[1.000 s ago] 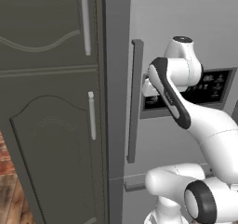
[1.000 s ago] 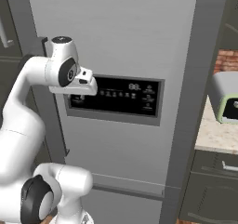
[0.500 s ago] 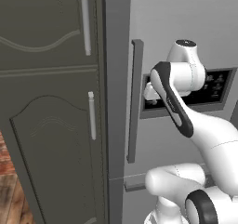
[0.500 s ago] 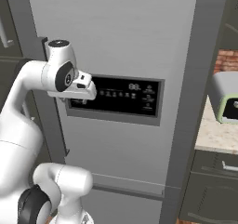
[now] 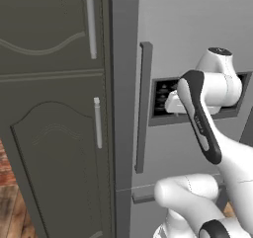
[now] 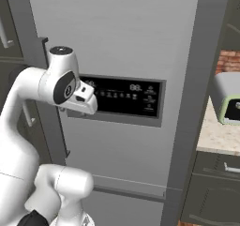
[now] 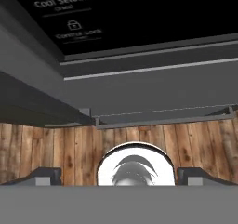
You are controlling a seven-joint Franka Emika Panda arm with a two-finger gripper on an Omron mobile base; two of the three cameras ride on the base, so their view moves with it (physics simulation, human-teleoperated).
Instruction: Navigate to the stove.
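Where the stove stands I cannot tell from these views; the robot faces one tall grey fridge (image 6: 126,37), whose door carries one black control panel (image 6: 124,98) set in a grey frame. In the hand view the panel is close up, and two pale grey labels can be read on it: "Cool Select+" and, below a small padlock symbol, "Control Lock"; the line of smaller print under the first label is too fine to make out. From the right base view the panel shows a row of small white symbols and digits that are too small to read. One long upright bar handle (image 5: 143,108) runs down the left edge of the fridge door. Left of the fridge stand dark cabinets (image 5: 49,143) with curved panel doors and two slim upright handles, one upper (image 5: 89,19) and one lower (image 5: 98,122). On the right a pale speckled counter (image 6: 214,137) holds one small grey appliance with green trim (image 6: 227,98), and a red brick wall (image 6: 228,61) rises behind it. The hand (image 6: 90,107) hangs just in front of the left end of the panel; its fingertips (image 7: 44,173) stand wide apart, released, with nothing between them, above a wooden plank floor (image 7: 56,144).
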